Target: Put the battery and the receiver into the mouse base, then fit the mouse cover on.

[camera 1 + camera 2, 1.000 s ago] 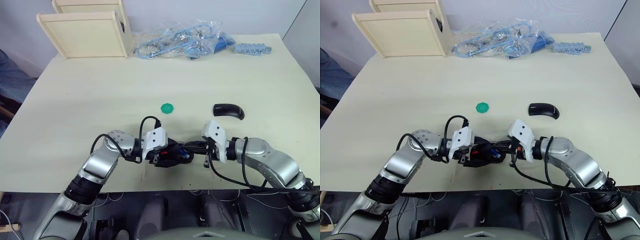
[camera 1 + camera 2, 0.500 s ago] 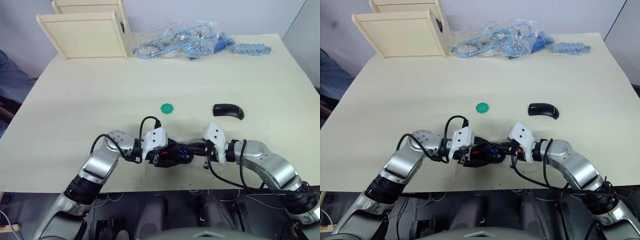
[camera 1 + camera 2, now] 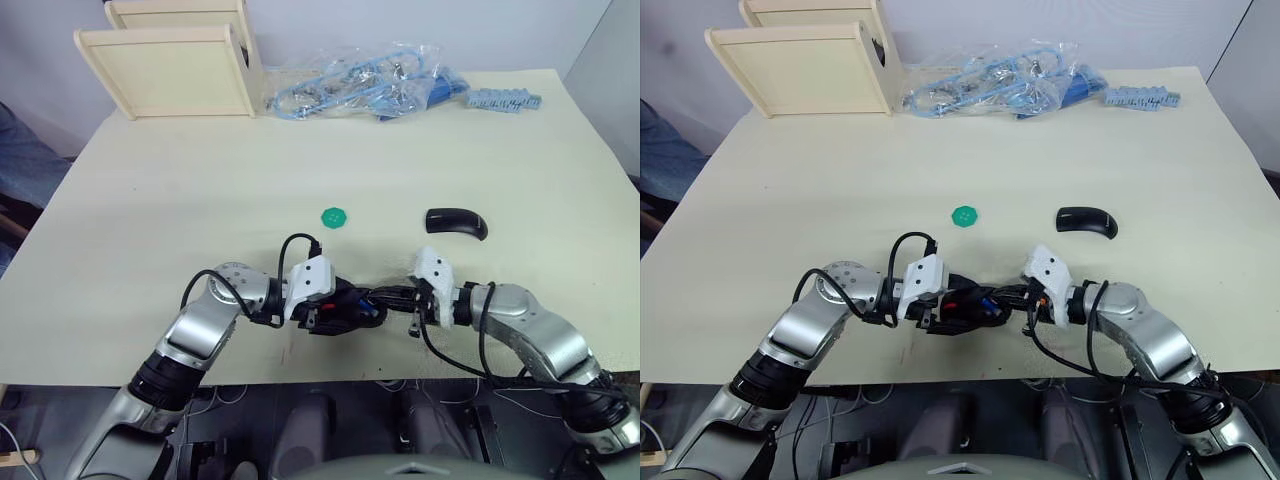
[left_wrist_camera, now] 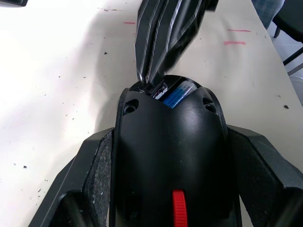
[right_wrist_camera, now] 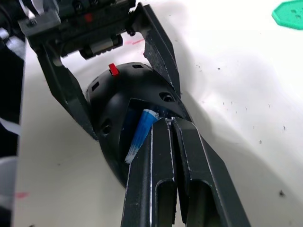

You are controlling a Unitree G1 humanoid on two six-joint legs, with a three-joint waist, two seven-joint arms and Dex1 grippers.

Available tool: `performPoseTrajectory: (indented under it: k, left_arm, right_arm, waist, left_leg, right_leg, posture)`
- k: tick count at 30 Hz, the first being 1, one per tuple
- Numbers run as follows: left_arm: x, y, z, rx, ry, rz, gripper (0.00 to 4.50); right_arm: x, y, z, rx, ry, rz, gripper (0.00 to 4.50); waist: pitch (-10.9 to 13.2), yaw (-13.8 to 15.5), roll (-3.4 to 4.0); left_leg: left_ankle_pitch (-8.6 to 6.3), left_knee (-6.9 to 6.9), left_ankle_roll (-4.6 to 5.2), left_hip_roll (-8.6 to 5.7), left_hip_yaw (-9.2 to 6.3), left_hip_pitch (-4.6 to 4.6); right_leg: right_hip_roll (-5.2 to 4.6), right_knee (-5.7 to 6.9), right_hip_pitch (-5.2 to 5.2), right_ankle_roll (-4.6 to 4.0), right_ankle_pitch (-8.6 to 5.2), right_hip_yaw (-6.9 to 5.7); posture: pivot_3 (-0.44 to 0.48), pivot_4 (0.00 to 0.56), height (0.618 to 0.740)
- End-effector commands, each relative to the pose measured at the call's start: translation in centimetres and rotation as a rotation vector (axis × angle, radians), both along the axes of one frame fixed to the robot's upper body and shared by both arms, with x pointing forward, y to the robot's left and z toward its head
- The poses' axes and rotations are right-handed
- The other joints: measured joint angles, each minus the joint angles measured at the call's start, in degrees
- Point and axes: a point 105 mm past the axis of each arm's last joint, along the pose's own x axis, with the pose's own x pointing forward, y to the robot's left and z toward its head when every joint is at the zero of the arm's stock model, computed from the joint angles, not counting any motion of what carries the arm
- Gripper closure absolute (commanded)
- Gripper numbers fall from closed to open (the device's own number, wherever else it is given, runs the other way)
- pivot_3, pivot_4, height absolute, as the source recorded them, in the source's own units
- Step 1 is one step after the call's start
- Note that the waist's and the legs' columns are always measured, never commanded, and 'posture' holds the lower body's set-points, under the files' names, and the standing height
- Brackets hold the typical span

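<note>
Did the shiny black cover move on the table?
No. The mouse cover lies at the same spot, right of the green disc.

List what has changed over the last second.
Hardly anything. The right claw keeps its closed tips in the open bay of the mouse base, beside the battery; only its arm sits slightly differently. The left claw still clamps the base. The mouse cover and green disc stayed put.
</note>
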Motion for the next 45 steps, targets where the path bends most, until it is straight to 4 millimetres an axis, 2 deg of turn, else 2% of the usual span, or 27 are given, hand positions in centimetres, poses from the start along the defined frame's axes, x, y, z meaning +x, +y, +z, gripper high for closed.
performPoseTrajectory:
  k: [1,4,5,8,10,11,14,16,17,19,20,21,26,29,35,40,45]
  left_arm:
    - [-0.2,0.0,0.4,-0.009,-0.019,-0.010,1.53]
    - [-0.1,0.0,0.4,-0.010,-0.019,-0.008,1.53]
    - [-0.1,0.0,0.4,-0.010,-0.019,-0.008,1.53]
    - [0.0,0.0,0.5,-0.011,-0.020,-0.006,1.53]
    - [0.0,0.0,0.4,-0.012,-0.020,-0.005,1.53]
    - [0.0,0.0,0.4,-0.012,-0.020,-0.004,1.53]
    - [0.0,0.1,0.5,-0.017,-0.016,-0.001,1.53]
    - [0.0,0.2,0.6,-0.023,-0.015,0.002,1.53]
    - [0.0,0.2,0.6,-0.027,-0.013,0.005,1.53]
    - [0.1,0.3,0.9,-0.044,-0.023,0.016,0.52]
    - [0.3,0.2,1.1,-0.063,-0.023,0.029,0.40]
    - [0.3,0.2,1.4,-0.080,-0.016,0.035,0.01]
    - [-0.5,1.2,2.6,-0.108,-0.002,0.039,0.01]
    - [-0.9,2.8,3.6,-0.150,0.025,0.096,0.01]
    - [-3.0,5.9,5.2,-0.228,0.087,0.198,0.01]
    - [-4.0,8.0,4.9,-0.235,0.109,0.294,0.01]
    - [-4.7,9.9,5.2,-0.376,0.085,0.400,0.01]
  right_arm:
    - [-0.7,-1.4,2.6,0.024,-0.074,0.016,4.39]
    - [-1.8,-2.4,3.0,0.019,-0.064,0.023,4.39]
    - [-2.1,-2.7,3.1,0.016,-0.063,0.024,4.17]
    - [-2.9,-3.8,3.4,-0.002,-0.073,0.020,3.16]
    - [-3.6,-4.6,3.5,-0.016,-0.079,0.019,2.21]
    - [-3.9,-4.9,3.5,-0.018,-0.079,0.016,2.08]
    - [-4.7,-6.0,3.7,-0.031,-0.089,-0.002,0.78]
    - [-5.4,-6.5,3.8,-0.038,-0.094,-0.008,0.12]
    - [-5.6,-6.7,3.8,-0.037,-0.093,-0.013,0.12]
    - [-6.0,-7.0,3.9,-0.034,-0.094,-0.023,0.00]
    - [-6.0,-7.1,3.9,-0.033,-0.094,-0.028,0.00]
    - [-6.1,-7.1,3.9,-0.034,-0.093,-0.032,0.00]
    - [-6.1,-7.5,3.5,-0.037,-0.092,-0.053,0.00]
    - [-5.9,-7.9,3.3,-0.035,-0.092,-0.075,0.00]
    - [-5.1,-8.7,3.4,-0.019,-0.092,-0.136,0.00]
    - [-4.0,-9.3,3.8,-0.021,-0.096,-0.169,0.00]
    - [-2.5,-10.1,4.5,-0.045,-0.085,-0.199,0.00]
  waist:
    - [0.00,0.04,0.00]
    - [0.00,0.07,-0.01]
    - [0.00,0.07,0.00]
    - [0.00,0.07,0.00]
    - [0.00,0.07,0.00]
    - [0.00,0.07,0.00]
    - [0.00,0.24,0.00]
    - [0.00,0.15,-0.02]
    - [0.00,0.05,-0.01]
    - [0.00,0.01,-0.01]
    - [0.00,0.02,-0.01]
    - [0.00,0.04,-0.01]
    - [0.00,0.00,-0.02]
    - [0.00,0.01,-0.02]
    - [0.02,0.08,-0.04]
    - [0.02,0.09,-0.03]
    - [0.02,0.06,-0.04]
  left_leg:
    - [0.00,0.00,0.00,0.00,-0.01,-0.01]
    - [0.00,0.00,0.00,0.00,-0.02,-0.03]
    - [0.00,0.00,0.00,0.00,-0.03,-0.02]
    - [0.00,0.00,0.00,0.00,-0.01,-0.02]
    - [0.00,0.02,0.00,0.00,-0.01,-0.02]
    - [0.00,0.02,0.00,0.00,-0.01,-0.02]
    - [0.00,0.02,0.00,0.00,-0.04,-0.07]
    - [0.00,0.03,0.00,0.00,-0.02,-0.06]
    - [0.00,0.03,0.00,0.00,0.00,-0.05]
    - [0.00,0.04,0.00,0.01,0.01,-0.01]
    - [0.00,0.04,0.00,0.01,0.01,-0.01]
    - [0.00,0.04,0.00,0.01,0.02,-0.01]
    - [0.00,0.04,0.00,0.01,0.02,-0.02]
    - [0.00,0.03,0.00,0.02,0.02,-0.01]
    - [-0.01,0.03,0.00,0.05,0.00,0.00]
    - [-0.01,0.02,0.00,0.05,0.02,0.04]
    - [-0.01,0.02,0.00,0.06,0.06,0.05]
  right_leg:
    - [0.00,-0.01,0.00,0.00,0.00,-0.01]
    - [0.00,-0.03,0.00,0.00,0.00,-0.03]
    - [0.00,-0.03,0.00,0.00,0.00,-0.03]
    - [0.00,0.00,0.00,0.00,0.00,-0.02]
    - [0.00,0.00,0.01,0.00,0.00,-0.02]
    - [0.00,0.00,0.01,0.00,0.00,-0.02]
    - [0.00,-0.03,0.01,0.00,0.00,-0.05]
    - [0.00,-0.04,0.01,0.01,0.00,-0.04]
    - [0.00,-0.02,0.01,0.01,0.00,-0.01]
    - [0.01,0.02,0.01,0.01,0.00,0.01]
    - [0.01,0.02,0.01,0.01,0.00,0.01]
    - [0.01,0.02,0.01,0.01,0.00,0.01]
    - [0.01,0.01,0.01,0.01,0.00,0.01]
    - [0.01,0.01,0.01,0.01,-0.01,0.03]
    - [0.00,-0.02,0.01,0.01,-0.01,0.05]
    - [-0.01,-0.01,0.01,0.00,-0.01,0.08]
    - [-0.01,-0.03,0.02,0.00,-0.01,0.11]
  posture:
    - [0.000,0.150,0.740]
    - [0.000,0.150,0.740]
    - [0.000,0.150,0.740]
    - [0.000,0.150,0.740]
    - [0.000,0.150,0.740]
    - [0.000,0.150,0.740]
    - [0.000,0.150,0.740]
    - [0.000,0.150,0.740]
    - [0.000,0.150,0.740]
    - [0.000,0.150,0.740]
    - [0.000,0.150,0.740]
    - [0.000,0.150,0.740]
    - [0.000,0.150,0.740]
    - [0.000,0.150,0.740]
    - [0.000,0.150,0.740]
    - [0.000,0.150,0.740]
    - [0.000,0.150,0.740]
